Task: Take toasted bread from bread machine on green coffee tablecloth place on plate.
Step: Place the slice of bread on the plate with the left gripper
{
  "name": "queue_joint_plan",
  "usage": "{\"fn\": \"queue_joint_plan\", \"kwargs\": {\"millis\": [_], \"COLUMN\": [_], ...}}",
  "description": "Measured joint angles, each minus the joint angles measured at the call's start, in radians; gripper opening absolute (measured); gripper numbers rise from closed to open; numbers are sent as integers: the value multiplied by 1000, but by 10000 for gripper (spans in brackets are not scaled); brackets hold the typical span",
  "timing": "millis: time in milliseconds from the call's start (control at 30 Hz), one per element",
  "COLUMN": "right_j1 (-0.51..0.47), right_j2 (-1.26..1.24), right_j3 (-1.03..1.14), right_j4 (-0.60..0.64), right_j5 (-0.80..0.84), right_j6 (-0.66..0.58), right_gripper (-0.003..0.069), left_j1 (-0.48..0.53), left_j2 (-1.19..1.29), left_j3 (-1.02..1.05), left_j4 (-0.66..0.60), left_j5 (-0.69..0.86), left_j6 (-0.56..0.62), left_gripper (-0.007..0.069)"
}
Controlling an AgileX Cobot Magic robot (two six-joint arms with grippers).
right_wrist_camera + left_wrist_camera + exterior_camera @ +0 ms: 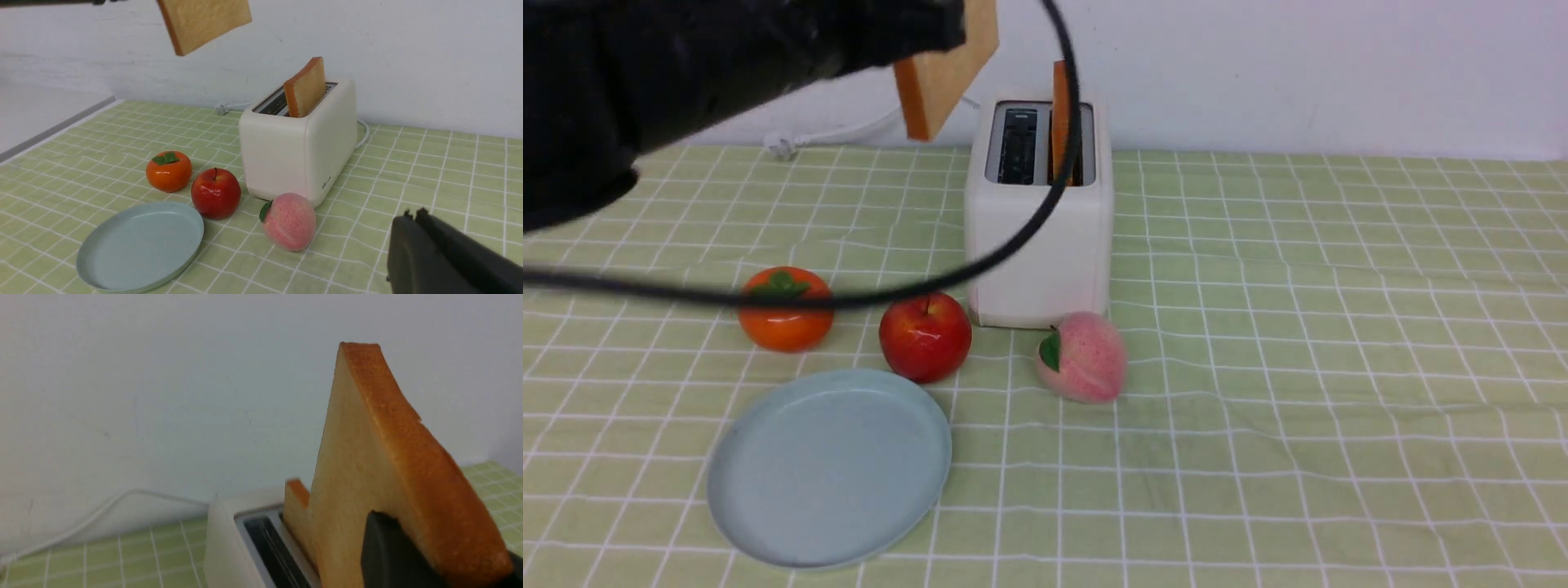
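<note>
Now airborne: one slice hangs high, plate waits low and close

Nearest the robot, on the green coffee tablecloth [1298, 327] that covers the bench, the plate [829, 465] lies bare on the left arm's side. The right pincer [413, 216], clenched on nothing, hovers high over the cloth on the right, well apart from the plate. Just beyond the plate sit an orange fruit [786, 310], a red apple [925, 335] hard against its far rim, and a pink peach [1082, 357]. Behind them stands the bread machine [1041, 237], its second slice [1060, 122] upright in the right-hand slot, the left slot empty. Highest and furthest, the left pincer [923, 33] grasps the held slice [947, 69] by its upper part; the toast hangs tilted, one corner down, above and just left of the machine. From that pincer the plate lies downward and back toward the robot, beyond the apple, so the left arm is plainly the nearer one. The slice's broad face likely needs laying flat on the way.
</note>
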Motion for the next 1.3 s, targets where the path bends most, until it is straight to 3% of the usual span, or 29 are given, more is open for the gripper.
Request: {"fn": "queue_joint_plan", "kwargs": {"millis": [267,533,633,800,933,1300], "right_j1": [0,0,0,0,0,0], "right_j2": [0,0,0,0,0,0], "right_j3": [0,0,0,0,3,11], "right_j4": [22,33,16,-117,-168,-165], "right_j5": [76,187,261,415,427,443], "right_j6": [-23,-22,3,112,149,155], "right_gripper": [-14,-9,-7,-6,-6,-3], "left_j1": [0,0,0,0,0,0], "left_j2": [-259,-251,-242,-186,-129,-39], "left_j3": [458,619,639,650,645,543], "left_j4": [0,0,-1,-2,-4,-4], "left_j5": [-2,-19,-34,-46,-37,-24], "left_j6": [-108,-297,-310,-320,-324,-326], "left_gripper": [97,97,97,97,97,97]}}
